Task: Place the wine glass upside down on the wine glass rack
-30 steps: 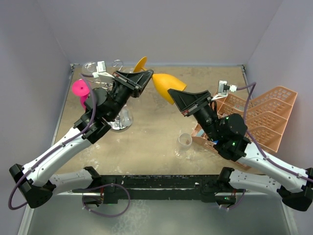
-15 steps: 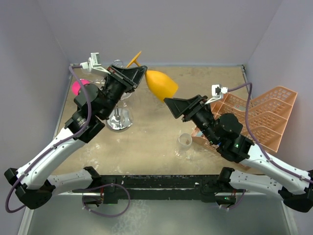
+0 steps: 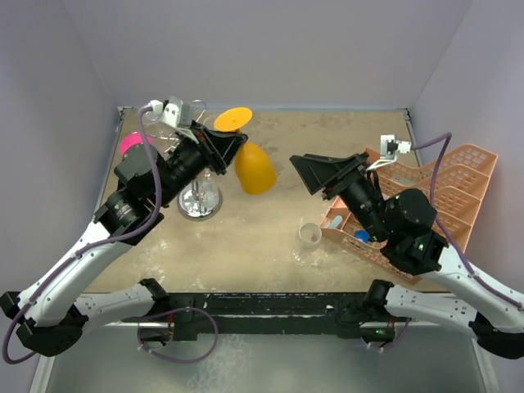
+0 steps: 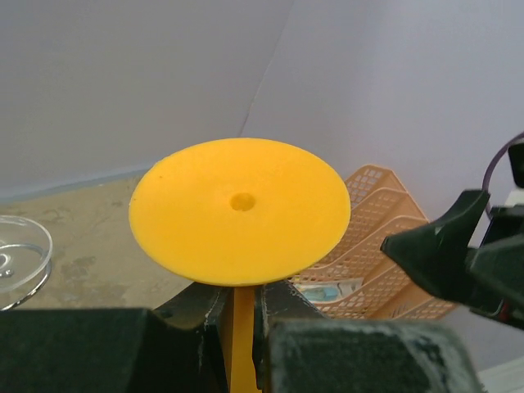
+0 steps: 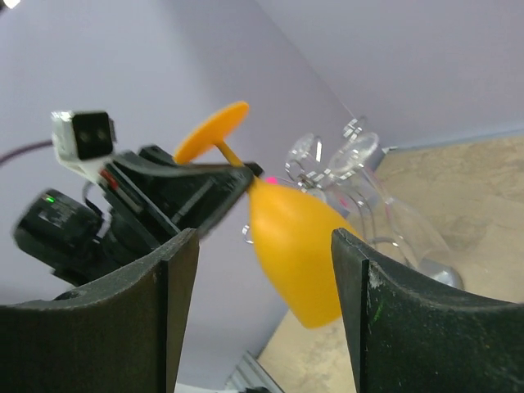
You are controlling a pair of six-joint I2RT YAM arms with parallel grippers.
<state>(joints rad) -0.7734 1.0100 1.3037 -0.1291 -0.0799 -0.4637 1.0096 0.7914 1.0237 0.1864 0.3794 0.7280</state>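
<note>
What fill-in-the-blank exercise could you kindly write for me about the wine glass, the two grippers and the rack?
1. The left gripper is shut on the ___ of the yellow wine glass.
2. The glass's round foot points ___, with its bowl hanging below.
3. The right gripper is ___ and holds nothing.
4. The chrome rack stands on the table close to the ___ arm.

Missing words: stem; up; open; left.
</note>
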